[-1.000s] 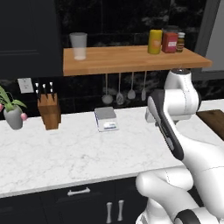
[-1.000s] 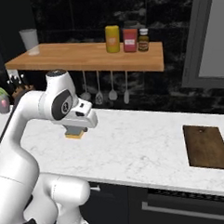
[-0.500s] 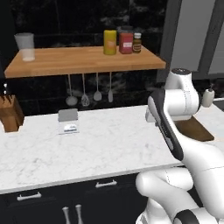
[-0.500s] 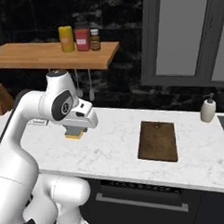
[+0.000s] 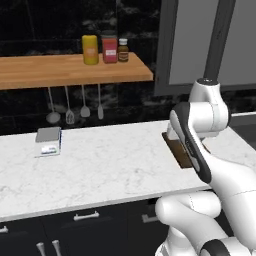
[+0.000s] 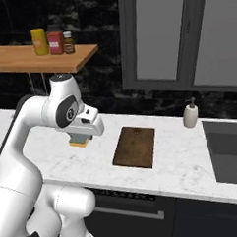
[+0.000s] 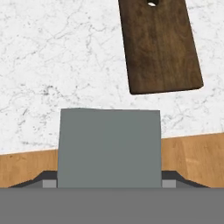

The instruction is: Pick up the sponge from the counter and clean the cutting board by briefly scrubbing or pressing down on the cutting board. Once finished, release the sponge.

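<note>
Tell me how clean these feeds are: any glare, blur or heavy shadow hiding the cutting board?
Right base view: even light, no glare, cutting board sharp on the counter. Left base view: slightly soft, and the arm hides most of the board. Hand view: crisp, shadowless, but the sponge held in the gripper blocks the lower half.

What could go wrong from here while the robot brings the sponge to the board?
1. The end effector holds the sponge above the counter, off to one side of the board; lowering now would scrub bare marble.
2. In the hand view the sponge hides what lies directly below, so aiming may be inexact.
3. The soap bottle to the right of the board could be knocked by a long stroke.
</note>
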You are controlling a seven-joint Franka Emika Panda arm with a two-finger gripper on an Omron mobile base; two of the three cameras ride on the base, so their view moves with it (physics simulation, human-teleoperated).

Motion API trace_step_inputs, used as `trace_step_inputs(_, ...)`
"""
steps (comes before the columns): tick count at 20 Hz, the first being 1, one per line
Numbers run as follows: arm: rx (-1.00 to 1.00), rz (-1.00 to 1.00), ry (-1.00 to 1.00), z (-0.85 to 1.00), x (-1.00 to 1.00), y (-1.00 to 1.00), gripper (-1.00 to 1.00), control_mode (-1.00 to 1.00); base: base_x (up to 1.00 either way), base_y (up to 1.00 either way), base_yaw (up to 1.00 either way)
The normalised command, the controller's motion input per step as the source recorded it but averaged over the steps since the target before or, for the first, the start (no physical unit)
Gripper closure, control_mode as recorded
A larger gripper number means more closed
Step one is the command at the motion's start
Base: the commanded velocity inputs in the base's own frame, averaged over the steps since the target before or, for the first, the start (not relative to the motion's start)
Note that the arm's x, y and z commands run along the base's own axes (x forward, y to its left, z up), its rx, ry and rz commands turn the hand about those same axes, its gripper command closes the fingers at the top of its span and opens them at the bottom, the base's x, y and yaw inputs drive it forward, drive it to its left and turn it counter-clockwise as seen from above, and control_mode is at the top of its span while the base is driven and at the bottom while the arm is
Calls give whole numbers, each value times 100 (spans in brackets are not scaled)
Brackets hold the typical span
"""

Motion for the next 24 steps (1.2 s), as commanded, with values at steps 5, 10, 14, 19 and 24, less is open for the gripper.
trace_step_inputs(5,0,0,0,0,0,0,100,100,6,-47,0)
trace_step_inputs(10,0,0,0,0,0,0,100,100,5,-43,0)
trace_step_inputs(14,0,0,0,0,0,0,100,100,21,-24,0)
trace_step_inputs(19,0,0,0,0,0,0,100,100,20,-27,0)
trace_step_inputs(24,0,0,0,0,0,0,100,100,10,-22,0)
